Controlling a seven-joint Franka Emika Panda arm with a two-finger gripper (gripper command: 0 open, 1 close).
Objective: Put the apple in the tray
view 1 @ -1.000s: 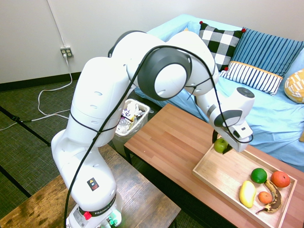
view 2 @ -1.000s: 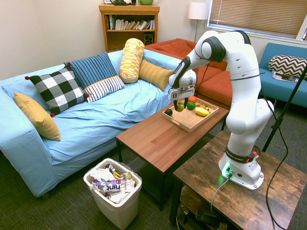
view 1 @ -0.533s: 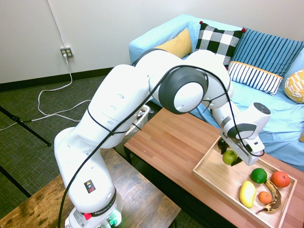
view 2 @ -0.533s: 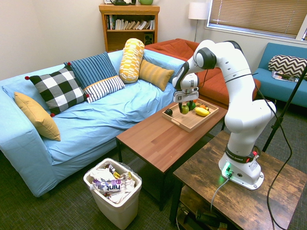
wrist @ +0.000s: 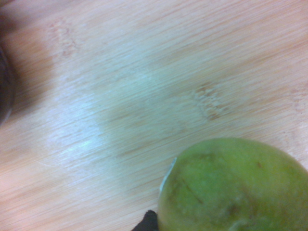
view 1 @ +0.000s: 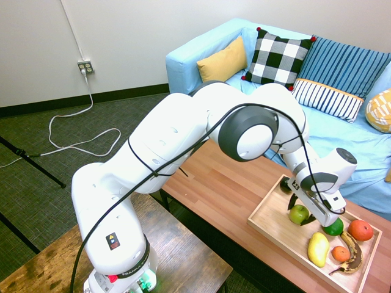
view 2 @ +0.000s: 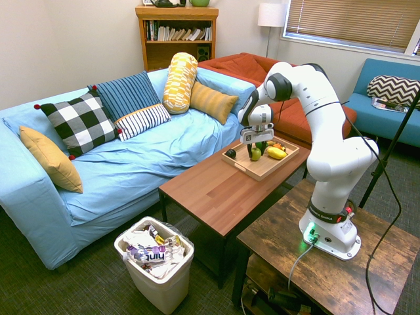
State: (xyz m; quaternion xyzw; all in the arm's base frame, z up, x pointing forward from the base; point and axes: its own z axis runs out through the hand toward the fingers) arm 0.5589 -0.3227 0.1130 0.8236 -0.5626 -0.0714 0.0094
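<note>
- Step in hand, as judged: placing; apple (view 1: 299, 214) carried within the tray's (view 1: 266, 228) rim, between its middle and the corner with the small blackish fruit (view 1: 285, 185); whether its underside touches wood, cannot tell.
- Pincer (view 2: 254, 152): fingers closed on the apple, one on either side, parted only by the fruit's width.
- Neighbours: deep-green fruit (view 1: 333, 226) near the gripper; yellow mango-like fruit (view 1: 318, 249) by the tray's long edge; banana (view 1: 349, 259), small orange fruit (view 1: 340, 254) and larger red-orange fruit (view 1: 360, 230) toward the far short edge.
- Next move, probably: ease down until wood bears the apple; open gently; lift straight up; round fruit could roll if let go high.
</note>
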